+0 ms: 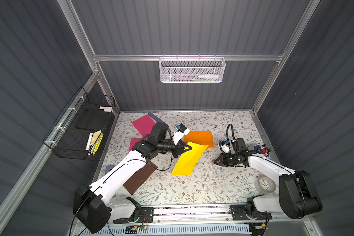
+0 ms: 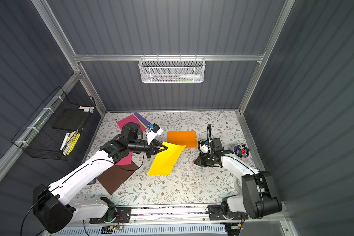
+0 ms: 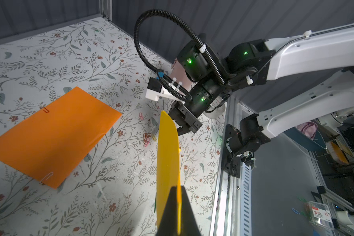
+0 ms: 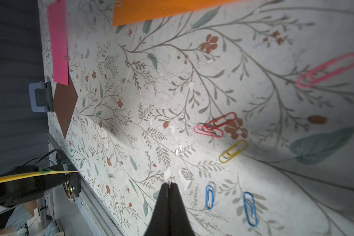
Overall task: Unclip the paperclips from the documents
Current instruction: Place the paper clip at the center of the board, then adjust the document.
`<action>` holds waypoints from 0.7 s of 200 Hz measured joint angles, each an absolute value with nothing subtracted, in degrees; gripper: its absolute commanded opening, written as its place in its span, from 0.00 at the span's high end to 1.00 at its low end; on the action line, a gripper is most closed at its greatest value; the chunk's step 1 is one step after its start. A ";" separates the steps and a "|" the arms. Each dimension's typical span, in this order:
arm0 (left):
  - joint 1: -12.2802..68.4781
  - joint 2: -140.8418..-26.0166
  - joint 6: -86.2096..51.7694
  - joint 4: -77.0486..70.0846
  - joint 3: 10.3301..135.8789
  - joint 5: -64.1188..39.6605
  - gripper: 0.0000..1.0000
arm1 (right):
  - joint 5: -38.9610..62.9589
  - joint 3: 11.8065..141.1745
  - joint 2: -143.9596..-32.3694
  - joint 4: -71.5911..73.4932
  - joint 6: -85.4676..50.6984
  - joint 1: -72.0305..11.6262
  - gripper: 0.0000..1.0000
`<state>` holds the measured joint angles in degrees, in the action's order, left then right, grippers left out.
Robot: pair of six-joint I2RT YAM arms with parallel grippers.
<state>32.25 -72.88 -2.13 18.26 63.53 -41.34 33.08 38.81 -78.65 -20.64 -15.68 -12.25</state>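
The left gripper [image 1: 188,147] pinches a corner of the yellow sheet [image 1: 189,161] and holds that end up off the table [image 1: 192,192]. A green clip [image 4: 44,169] sits on the yellow sheet's edge. The right gripper [image 4: 169,185] is squeezed tight near the yellow sheet, low over loose clips [image 4: 232,151]. The orange sheet [image 3: 49,139] lies flat just behind the yellow sheet, with two clips [image 3: 46,110] on it.

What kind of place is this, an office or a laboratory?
Probably a robot test cell dressed as a desk: an aluminium frame with grey panels encloses it, two robot arms stand at the table's front edge, and stationery lies around: an orange sheet, paperclips, a marker cup.
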 measured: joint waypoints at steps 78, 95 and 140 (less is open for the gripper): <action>29.65 -68.29 -4.49 11.75 63.51 -43.46 1.00 | 37.23 39.53 -77.56 -16.99 -13.76 -12.75 0.40; 29.30 -68.31 -4.78 11.07 63.46 -44.38 1.00 | 42.44 37.12 -71.88 -10.28 -13.72 -13.19 0.31; 28.47 -68.29 -5.39 9.13 63.09 -48.38 1.00 | 54.33 29.58 -59.00 11.73 -15.51 -14.83 0.22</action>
<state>28.47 -68.29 -5.39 9.13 63.09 -48.38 54.33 29.58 -59.00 11.73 -15.51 -14.83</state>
